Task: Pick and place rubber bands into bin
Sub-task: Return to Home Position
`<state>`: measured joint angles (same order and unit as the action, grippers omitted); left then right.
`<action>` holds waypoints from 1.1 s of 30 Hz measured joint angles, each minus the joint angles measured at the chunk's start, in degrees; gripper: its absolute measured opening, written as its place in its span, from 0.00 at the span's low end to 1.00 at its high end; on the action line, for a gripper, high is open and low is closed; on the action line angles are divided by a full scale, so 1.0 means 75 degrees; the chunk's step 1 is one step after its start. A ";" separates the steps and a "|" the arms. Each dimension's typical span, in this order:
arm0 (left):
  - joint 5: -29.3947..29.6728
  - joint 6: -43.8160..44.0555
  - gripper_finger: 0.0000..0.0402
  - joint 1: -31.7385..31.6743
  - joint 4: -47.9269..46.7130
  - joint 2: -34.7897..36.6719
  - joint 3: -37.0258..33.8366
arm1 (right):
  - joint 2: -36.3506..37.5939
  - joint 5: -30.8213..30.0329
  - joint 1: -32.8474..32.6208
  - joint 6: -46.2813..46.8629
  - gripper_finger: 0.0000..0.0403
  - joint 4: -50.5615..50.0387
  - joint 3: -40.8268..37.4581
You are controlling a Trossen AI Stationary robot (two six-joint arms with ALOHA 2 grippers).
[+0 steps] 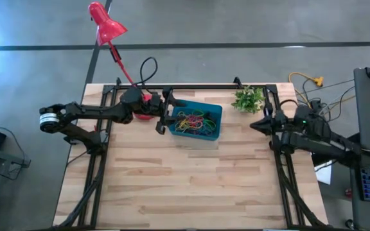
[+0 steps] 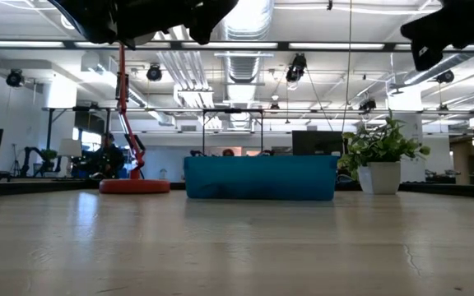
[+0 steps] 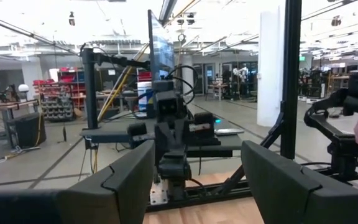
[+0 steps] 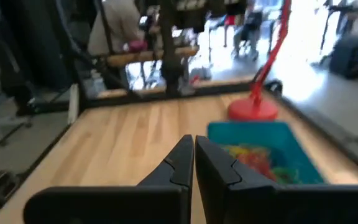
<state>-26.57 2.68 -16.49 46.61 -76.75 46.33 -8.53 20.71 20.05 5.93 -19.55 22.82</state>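
The rubber bands (image 1: 194, 122) lie heaped in the bin (image 1: 216, 108) at the counter's (image 1: 191, 179) far side. The left gripper (image 1: 166, 112) hangs just beside it, fingers spread and empty. The right gripper (image 4: 193, 149) sits near the right edge, fingers pressed together.

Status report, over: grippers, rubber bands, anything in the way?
Left gripper jaws open, raised beside bin. Right gripper jaws shut, raised at right. Rubber bands heaped in bin. Lamp base beside bin.

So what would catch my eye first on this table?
The teal-blue bin at the far middle of the table, holding a bright tangle of rubber bands, with the red lamp beside it. Then the left gripper, open beside the bin, and the right gripper, shut near the potted plant.
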 joint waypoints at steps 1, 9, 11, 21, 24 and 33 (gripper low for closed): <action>0.0000 0.0000 0.56 0.0015 0.0000 0.0000 -0.0003 | 0.0144 -0.0005 0.0075 -0.0054 0.02 0.0057 -0.0001; -0.0003 0.0000 0.56 0.0113 -0.0009 0.0000 -0.0119 | 0.1004 -0.1510 0.0066 0.0031 0.02 -0.0435 0.0086; -0.0003 -0.0006 0.56 0.0111 0.0000 0.0000 -0.0123 | 0.0883 -0.1401 0.0033 0.0216 0.02 -0.0239 0.0030; 0.0003 -0.0055 0.56 0.0111 -0.0015 -0.0012 -0.0170 | 0.1128 -0.1330 -0.0411 0.0824 0.02 0.0434 -0.0554; 0.0004 -0.0050 0.56 0.0111 -0.0050 -0.0012 -0.0215 | 0.1129 -0.1405 -0.0637 0.0900 0.02 0.0677 -0.0736; 0.0003 -0.0055 0.56 0.0111 -0.0079 -0.0012 -0.0219 | 0.1133 -0.2010 -0.1176 0.0936 0.02 0.0711 -0.1128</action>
<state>-26.55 2.26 -15.66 46.02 -76.84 44.69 -0.03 5.63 11.23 12.95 -14.22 14.35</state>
